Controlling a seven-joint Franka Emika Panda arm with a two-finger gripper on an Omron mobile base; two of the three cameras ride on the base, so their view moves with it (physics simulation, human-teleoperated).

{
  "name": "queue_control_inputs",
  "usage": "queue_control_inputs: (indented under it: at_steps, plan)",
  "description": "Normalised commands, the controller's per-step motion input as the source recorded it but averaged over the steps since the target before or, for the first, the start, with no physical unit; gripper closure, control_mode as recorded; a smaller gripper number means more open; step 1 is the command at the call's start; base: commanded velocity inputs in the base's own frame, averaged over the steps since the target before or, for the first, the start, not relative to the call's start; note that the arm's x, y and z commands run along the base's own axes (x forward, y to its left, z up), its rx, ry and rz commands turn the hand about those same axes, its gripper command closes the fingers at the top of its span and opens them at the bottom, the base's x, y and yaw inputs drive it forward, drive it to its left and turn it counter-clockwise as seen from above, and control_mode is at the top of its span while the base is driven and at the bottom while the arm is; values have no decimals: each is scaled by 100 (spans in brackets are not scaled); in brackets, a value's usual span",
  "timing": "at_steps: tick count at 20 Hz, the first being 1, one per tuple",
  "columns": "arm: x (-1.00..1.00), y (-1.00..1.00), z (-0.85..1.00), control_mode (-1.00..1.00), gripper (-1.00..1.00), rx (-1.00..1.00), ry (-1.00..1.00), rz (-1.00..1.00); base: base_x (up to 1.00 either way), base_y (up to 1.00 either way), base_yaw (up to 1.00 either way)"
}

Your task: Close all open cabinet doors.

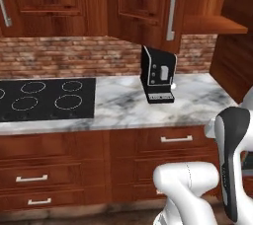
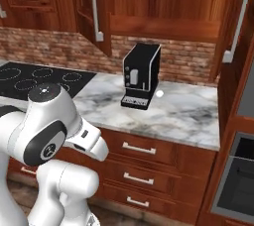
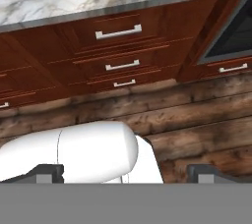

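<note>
Two cabinet doors stand open above the counter. The left open door (image 1: pixel 148 7) (image 2: pixel 89 12) swings out toward me, its bar handle (image 1: pixel 173 9) facing the room. The right open door (image 2: pixel 237 27) (image 1: pixel 237 56) juts out at the cabinet's other side. Between them the cabinet's inside and its shelf (image 2: pixel 163 28) (image 1: pixel 212 24) are exposed. Further left, another upper door (image 1: pixel 49 2) sits flush. My gripper (image 3: pixel 127 175) is open and holds nothing; its fingertips (image 3: pixel 49 171) stand far apart, pointing down at the lower drawers and floor, well below the doors.
A black coffee machine (image 1: pixel 158 73) (image 2: pixel 141 74) stands on the marble counter (image 1: pixel 197 100) under the open cabinet. A black cooktop (image 1: pixel 44 98) lies to the left. Drawer fronts (image 3: pixel 118 34) run beneath the counter, an oven (image 2: pixel 238 180) stands at the right, and the floor (image 3: pixel 197 120) is wooden.
</note>
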Motion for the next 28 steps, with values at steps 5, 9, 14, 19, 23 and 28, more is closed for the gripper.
queue_control_inputs:
  at_steps: [5, 9, 14, 19, 23, 28]
  plan:
    - [0, 0, 0, 100, -100, 0, 0, 0, 3, -61, 2]
    - [0, 0, 0, 100, -100, 0, 0, 0, 27, -40, 1]
    - [0, 0, 0, 100, -100, 0, 0, 0, 55, -13, 1]
    - [0, 0, 0, 100, -100, 0, 0, 0, 59, -9, 0]
    - [0, 0, 0, 100, -100, 0, 0, 0, 23, -25, 1]
    - [0, 0, 0, 100, -100, 0, 0, 0, 15, -28, 2]
